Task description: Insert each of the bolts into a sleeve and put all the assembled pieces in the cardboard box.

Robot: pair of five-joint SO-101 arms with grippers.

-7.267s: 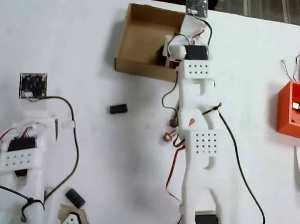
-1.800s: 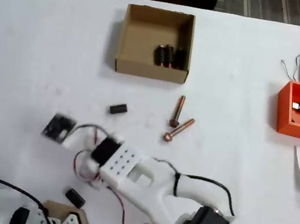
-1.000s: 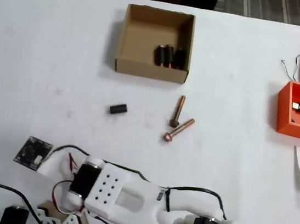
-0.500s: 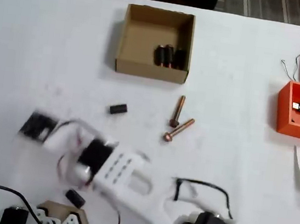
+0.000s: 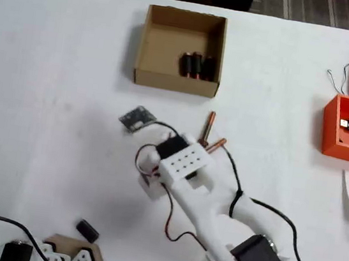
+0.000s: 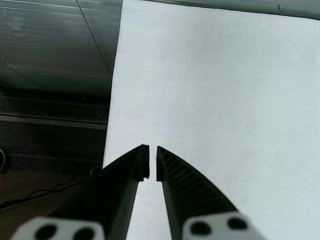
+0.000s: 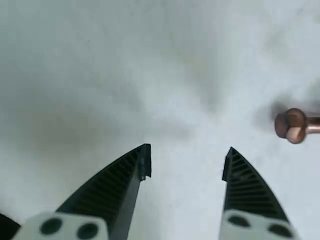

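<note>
Swinging the right arm in closer to the cardboard box than a moment back. Hanging the right gripper spread wide just beside the head of a bolt, with its shank slanting toward the box. Holding the left gripper nearly pressed together, way farther from it.

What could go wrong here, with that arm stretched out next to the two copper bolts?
The right gripper is open over bare table, with a bolt head off to one side, outside its fingers; closing there would likely grab nothing. In the high view the arm partly covers the two bolts, so its body or cable might knock them rolling.
</note>
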